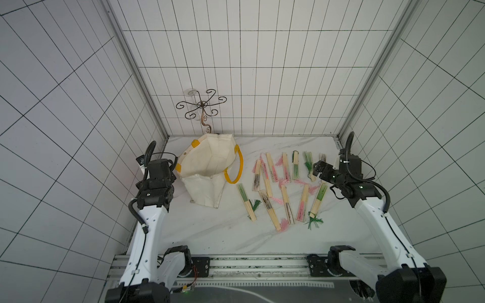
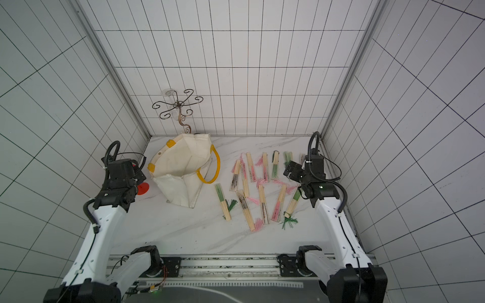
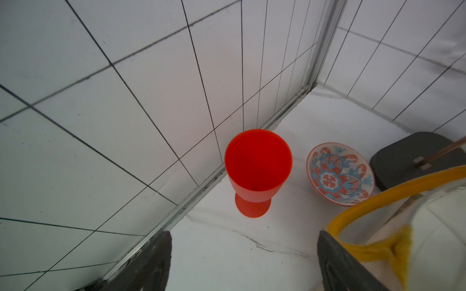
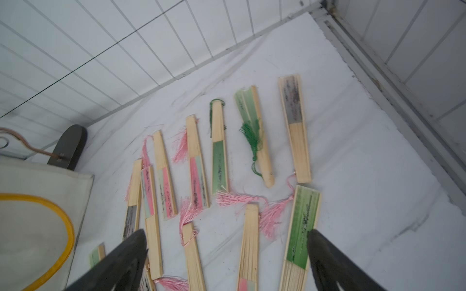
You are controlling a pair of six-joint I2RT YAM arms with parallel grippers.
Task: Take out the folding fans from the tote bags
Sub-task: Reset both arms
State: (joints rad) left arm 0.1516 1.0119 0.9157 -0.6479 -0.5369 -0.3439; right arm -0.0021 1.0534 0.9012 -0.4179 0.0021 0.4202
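Left gripper (image 3: 243, 241) and right gripper (image 4: 227, 236) are gaping empty; the right is probably needing a straight lift off centre-right fans (image 1: 302, 203).

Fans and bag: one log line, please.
fans: on table; tote bag: open, none visible inside; right tool: open over fans; left tool: open

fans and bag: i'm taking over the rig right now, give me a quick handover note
Left end effector: open, empty, beside the bag.
Right end effector: open, empty, above the fans.
Fans: about a dozen, closed, flat on the table right of the bag, some overlapping.
Bag: standing open, left rear; no fan shows inside in both top views.
Done: all fans seem out.
Left: check the bag's bottom, then probably retract both arms.
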